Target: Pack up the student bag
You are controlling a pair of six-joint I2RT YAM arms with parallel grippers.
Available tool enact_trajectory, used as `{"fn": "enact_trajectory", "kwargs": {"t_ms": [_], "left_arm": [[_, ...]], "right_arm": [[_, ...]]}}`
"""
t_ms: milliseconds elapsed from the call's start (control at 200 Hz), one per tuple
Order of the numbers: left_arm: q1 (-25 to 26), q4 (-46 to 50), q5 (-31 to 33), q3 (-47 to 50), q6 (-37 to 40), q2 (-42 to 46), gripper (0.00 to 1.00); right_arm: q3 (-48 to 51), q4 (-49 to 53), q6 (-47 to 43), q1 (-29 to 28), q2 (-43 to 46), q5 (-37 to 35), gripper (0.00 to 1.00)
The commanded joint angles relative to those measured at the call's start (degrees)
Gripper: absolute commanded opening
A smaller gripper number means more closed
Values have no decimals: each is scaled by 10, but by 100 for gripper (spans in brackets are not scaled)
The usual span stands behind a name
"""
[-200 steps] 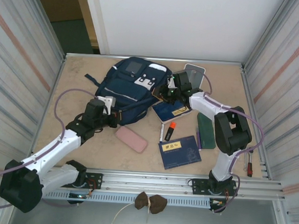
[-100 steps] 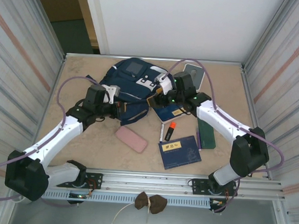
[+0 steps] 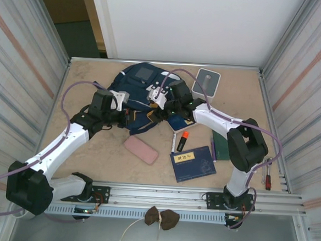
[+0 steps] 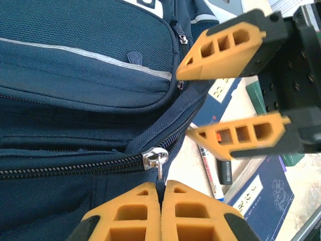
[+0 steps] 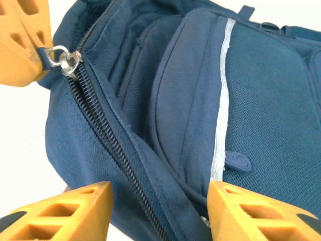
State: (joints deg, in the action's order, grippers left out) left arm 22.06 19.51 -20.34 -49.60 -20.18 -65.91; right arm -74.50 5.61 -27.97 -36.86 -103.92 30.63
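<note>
Right now the student bag (image 3: 138, 88) lies flat at the far middle of the table (image 3: 92, 149), and both arms reach in over its near edge. The left gripper (image 3: 129, 117) comes in from the left. Its wrist view shows the orange fingers (image 4: 135, 211) pressed tight together, pinching the metal zipper pull (image 4: 159, 163) at the end of the long zip. From the right wrist camera the same pull (image 5: 64, 59) sits clamped in an orange fingertip at the upper left, with the zipper teeth running down and away from it.

Meanwhile the right gripper (image 3: 157, 106) hangs over the bag's right corner, just beside the left one. Its jaws stand apart, holding nothing, and its fingers (image 5: 65, 213) straddle the navy fabric, with the front pocket and its reflective stripe (image 5: 220, 110) in the gap between them.

Off to the right of the bag a white-grey box (image 3: 206, 82) sits near the back edge. Closer in, a pink case (image 3: 141, 150) lies just below the bag. A blue notebook (image 3: 193, 163) lies to its right and an orange highlighter (image 3: 183, 138) just above that. A dark green case (image 3: 220, 142) lies further right.
</note>
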Motion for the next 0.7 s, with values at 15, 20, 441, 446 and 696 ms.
{"fn": "enact_trajectory", "kwargs": {"t_ms": [15,20,441,446,696], "left_arm": [[-8,-17,-18,-30,13,11,0],[-9,-16,-17,-30,13,11,0],[-116,104,24,14,59,66,0],[-116,104,22,14,59,66,0],[-94,21,-95,9,10,76,0]], "right_arm": [[-24,-2,-32,-1,-6,-32,25],[-24,-1,-33,-1,-6,-33,24],[-5,36,-82,35,34,-43,5],[-5,36,-82,35,34,-43,5],[-83,83,-68,37,-6,-65,13]]}}
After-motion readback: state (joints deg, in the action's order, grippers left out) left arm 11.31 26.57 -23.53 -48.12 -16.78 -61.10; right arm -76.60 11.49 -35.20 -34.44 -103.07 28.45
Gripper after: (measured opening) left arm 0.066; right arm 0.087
